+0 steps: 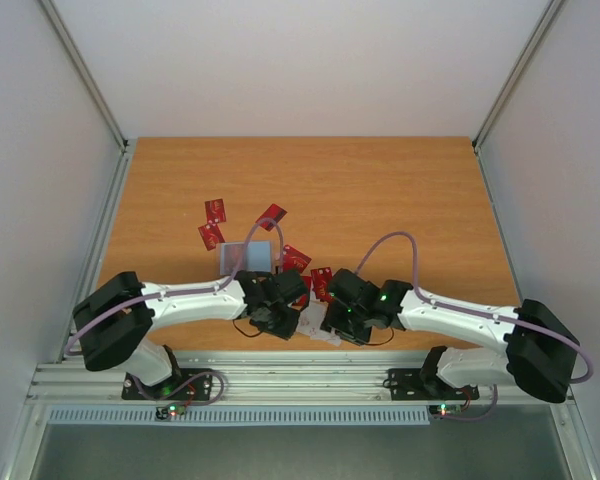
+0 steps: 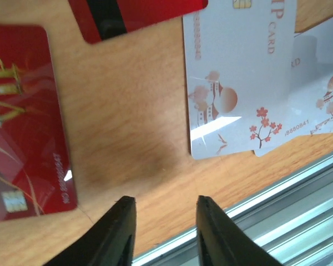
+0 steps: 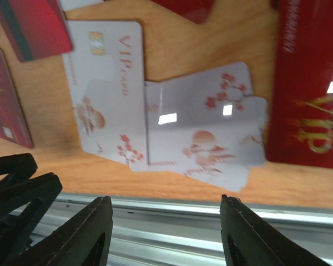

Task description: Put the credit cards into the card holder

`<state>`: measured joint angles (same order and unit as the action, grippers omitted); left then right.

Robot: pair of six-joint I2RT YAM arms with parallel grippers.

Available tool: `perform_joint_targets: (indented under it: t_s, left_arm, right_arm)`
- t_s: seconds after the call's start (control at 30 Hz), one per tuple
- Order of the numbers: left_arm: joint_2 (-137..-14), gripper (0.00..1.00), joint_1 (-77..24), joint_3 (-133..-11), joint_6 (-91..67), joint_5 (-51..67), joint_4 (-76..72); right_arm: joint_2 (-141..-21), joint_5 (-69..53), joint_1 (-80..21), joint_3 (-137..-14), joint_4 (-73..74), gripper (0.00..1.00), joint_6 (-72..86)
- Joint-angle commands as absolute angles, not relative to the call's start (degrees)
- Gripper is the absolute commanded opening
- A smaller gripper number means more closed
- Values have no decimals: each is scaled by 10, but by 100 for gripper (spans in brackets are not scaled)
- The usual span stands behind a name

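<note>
Several red credit cards (image 1: 215, 211) lie scattered on the wooden table, and white ones (image 1: 317, 327) overlap near the front edge. The card holder (image 1: 248, 256) lies flat, greyish face up, just behind my left wrist. My left gripper (image 2: 164, 204) hovers open over bare wood, with nothing between its fingers. A red card (image 2: 22, 122) lies to its left and a white VIP card (image 2: 238, 77) to its upper right. My right gripper (image 3: 166, 204) stands open wider near the table's front edge. Just beyond it lie the overlapping white cards (image 3: 205, 122).
A metal rail (image 3: 172, 221) runs along the near table edge, close to both grippers. In the right wrist view a red card (image 3: 311, 88) lies at the right, and my left gripper's black fingers (image 3: 16, 188) show at the lower left. Both wrists (image 1: 310, 305) sit close together.
</note>
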<state>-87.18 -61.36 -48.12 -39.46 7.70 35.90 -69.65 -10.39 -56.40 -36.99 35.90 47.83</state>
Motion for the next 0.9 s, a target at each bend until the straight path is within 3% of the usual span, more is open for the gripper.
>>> perform_joint_targets:
  t_s: [0.0, 0.27, 0.87]
  left_arm:
    - [-866, 27, -591, -494, -363, 91, 366]
    - [-894, 15, -586, -493, -350, 181, 297]
    - [-957, 8, -569, -510, -330, 159, 287]
  right_arm:
    - [-723, -122, -538, -374, 283, 54, 472]
    - [-749, -176, -474, -374, 243, 53, 437]
    - [-792, -263, -412, -350, 166, 52, 389]
